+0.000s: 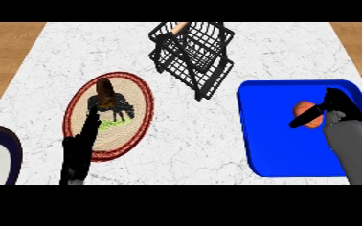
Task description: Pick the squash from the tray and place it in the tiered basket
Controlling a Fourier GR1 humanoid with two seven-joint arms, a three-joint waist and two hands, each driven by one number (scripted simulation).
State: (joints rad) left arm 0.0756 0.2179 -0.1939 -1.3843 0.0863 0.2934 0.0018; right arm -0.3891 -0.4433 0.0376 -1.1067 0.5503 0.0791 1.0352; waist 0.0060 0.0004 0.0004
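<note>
One squash [305, 111], long axis unclear, lying on blue tray [283, 158], under right hand [326, 109]; left hand [76, 155] resting straight-fingered; tiered basket [192, 52] standing far-centre.

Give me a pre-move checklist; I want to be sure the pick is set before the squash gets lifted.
1. Squash on the blue tray: ok.
2. Right hand at the squash, fingers across it: ok.
3. Fingers closed round the squash: cannot tell.
4. Tiered basket upright on the counter: ok.
5. Left hand off the route, over the oval mat: ok.
</note>
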